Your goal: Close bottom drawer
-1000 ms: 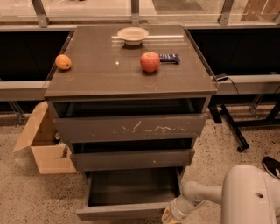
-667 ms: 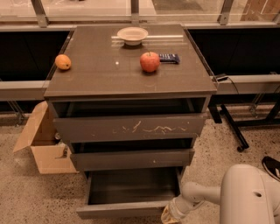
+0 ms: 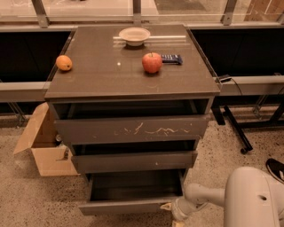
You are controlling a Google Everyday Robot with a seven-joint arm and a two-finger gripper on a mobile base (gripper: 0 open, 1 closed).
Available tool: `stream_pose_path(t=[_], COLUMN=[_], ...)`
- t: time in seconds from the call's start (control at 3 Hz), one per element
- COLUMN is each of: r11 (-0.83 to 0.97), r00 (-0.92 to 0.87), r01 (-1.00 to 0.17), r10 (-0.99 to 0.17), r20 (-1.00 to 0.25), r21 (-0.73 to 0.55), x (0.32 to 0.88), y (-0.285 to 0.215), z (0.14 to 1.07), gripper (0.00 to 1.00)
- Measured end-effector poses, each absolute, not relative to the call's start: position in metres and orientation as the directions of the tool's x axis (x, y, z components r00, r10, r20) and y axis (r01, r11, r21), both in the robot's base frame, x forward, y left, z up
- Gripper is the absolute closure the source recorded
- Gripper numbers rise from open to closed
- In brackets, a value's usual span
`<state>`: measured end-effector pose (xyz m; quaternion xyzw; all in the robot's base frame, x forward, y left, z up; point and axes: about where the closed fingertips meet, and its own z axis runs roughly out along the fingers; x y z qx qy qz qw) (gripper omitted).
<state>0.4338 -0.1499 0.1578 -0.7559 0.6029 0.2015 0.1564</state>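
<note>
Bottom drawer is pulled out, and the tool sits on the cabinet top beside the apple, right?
No. The bottom drawer is pulled out, but the camera view shows the tool down at the drawer's front corner, not on the cabinet top.

It looked like an office or lab test space: speckled hard floor (image 3: 31, 201), a metal-framed glass wall (image 3: 137, 9) behind the cabinet (image 3: 128, 77), an open cardboard box (image 3: 46, 155) on the ground, a wheeled desk leg (image 3: 235, 131) at right, and the robot's gripper (image 3: 168, 207) low at the bottom drawer (image 3: 124, 206)'s right front corner.
</note>
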Motion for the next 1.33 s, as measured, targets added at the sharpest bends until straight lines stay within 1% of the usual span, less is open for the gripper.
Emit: stream_pose_path(t=[0.67, 1.0, 1.33], r11=[-0.223, -0.233, -0.240], r00=[0.196, 0.211, 0.221], r01=[-0.975, -0.972, -0.970], r10=[-0.826, -0.814, -0.806], r20=[-0.528, -0.540, -0.549], r21=[-0.012, -0.030, -0.038], x=[0.461, 0.476, 0.493], y=[-0.164, -0.169, -0.172], z=[0.165, 0.173, 0.176], gripper=[0.00, 0.17, 0.41])
